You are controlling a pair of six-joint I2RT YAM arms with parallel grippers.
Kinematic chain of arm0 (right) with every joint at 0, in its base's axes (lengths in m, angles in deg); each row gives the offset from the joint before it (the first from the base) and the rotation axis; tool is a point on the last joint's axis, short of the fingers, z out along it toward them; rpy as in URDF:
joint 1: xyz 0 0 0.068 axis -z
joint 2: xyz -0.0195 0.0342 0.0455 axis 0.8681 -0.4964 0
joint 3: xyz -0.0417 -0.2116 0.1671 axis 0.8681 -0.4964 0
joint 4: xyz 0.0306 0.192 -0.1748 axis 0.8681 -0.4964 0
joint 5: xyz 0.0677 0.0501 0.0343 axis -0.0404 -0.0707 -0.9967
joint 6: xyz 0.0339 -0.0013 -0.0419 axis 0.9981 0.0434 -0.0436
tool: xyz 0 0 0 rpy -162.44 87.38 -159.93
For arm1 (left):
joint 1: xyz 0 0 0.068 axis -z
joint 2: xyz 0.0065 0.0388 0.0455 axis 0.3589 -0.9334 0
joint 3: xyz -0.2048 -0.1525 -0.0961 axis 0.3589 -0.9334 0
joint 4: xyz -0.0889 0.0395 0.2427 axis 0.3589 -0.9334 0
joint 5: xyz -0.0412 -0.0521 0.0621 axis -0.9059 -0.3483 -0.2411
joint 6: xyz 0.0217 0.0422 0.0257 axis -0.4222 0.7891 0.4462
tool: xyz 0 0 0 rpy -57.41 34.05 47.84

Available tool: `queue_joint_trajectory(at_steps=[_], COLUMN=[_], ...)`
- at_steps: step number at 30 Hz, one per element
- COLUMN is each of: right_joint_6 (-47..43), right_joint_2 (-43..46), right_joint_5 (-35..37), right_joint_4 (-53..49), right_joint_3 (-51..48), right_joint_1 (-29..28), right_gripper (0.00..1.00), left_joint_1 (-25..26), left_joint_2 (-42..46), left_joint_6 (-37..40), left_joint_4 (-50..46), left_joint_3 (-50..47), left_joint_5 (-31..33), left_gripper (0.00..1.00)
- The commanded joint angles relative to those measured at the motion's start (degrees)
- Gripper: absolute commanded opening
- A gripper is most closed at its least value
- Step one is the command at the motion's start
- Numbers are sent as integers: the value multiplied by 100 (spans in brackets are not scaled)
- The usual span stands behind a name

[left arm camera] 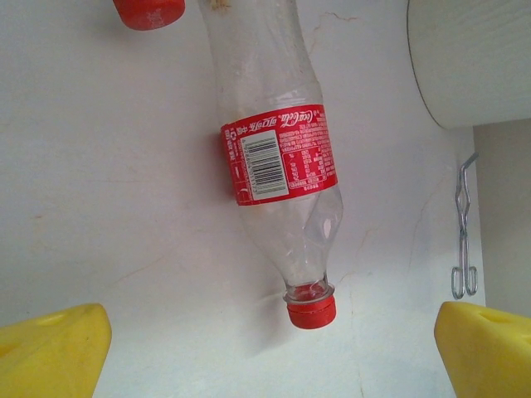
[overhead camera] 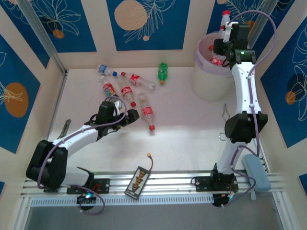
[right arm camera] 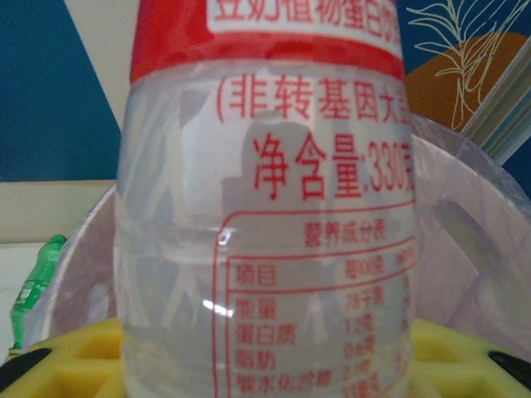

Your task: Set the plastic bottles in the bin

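My right gripper [overhead camera: 228, 34] is shut on a clear plastic bottle [right arm camera: 265, 215] with a red cap [overhead camera: 225, 15], held upright over the bin [overhead camera: 207, 79]. The bin's lilac liner [right arm camera: 485, 240] shows behind this bottle. On the table lies a red-labelled bottle [left arm camera: 282, 153] with its red cap [left arm camera: 312, 313] pointing toward my left gripper [left arm camera: 270, 352]. That gripper is open, its yellow fingers [left arm camera: 51, 350] on either side and apart from the bottle. Further back lie several more bottles [overhead camera: 128, 91], one blue-capped [overhead camera: 106, 70] and one green [overhead camera: 163, 72].
Red-labelled bottles [overhead camera: 216, 60] lie inside the bin. A metal hook [overhead camera: 224, 114] rests on the table right of centre, near the right arm. A small black board [overhead camera: 138, 180] with a wire sits at the front rail. Walls close in the table's left, back and right sides.
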Motion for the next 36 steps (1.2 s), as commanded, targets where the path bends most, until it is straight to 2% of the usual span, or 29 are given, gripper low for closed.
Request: queue_joint_trajectory(at_steps=[1,5,13,20,28,33,36], right_joint_6=[-122,-106,-38,53,67,74,120], right_joint_2=[-262,-525,-623,-652,-711,-767,-862], right_joint_5=[-53,-20,-120,-205,-271,-277,-317], right_joint_4=[118,44,316,429,306,204,87], right_joint_3=[347,430,-52,-316,-93,206,417], right_joint_1=[155,237,307,342,394,402,396], right_gripper=[50,50,52,63,75,75,71], left_joint_1=[-50,-53,-50,-55,-54,-57,-57], left_joint_2=[120,127,67,94,36,18,-4], left_joint_6=[-14,-1,-11,31,32,62,33], left_joint_4=[9,-20,-7,-94,-73,-80,-42], left_joint_3=[-87,-111,-83,-42,10,19,19], left_joint_5=[42,79,83,103,63,73,55], left_gripper=[100,100,100,100,100,100,100])
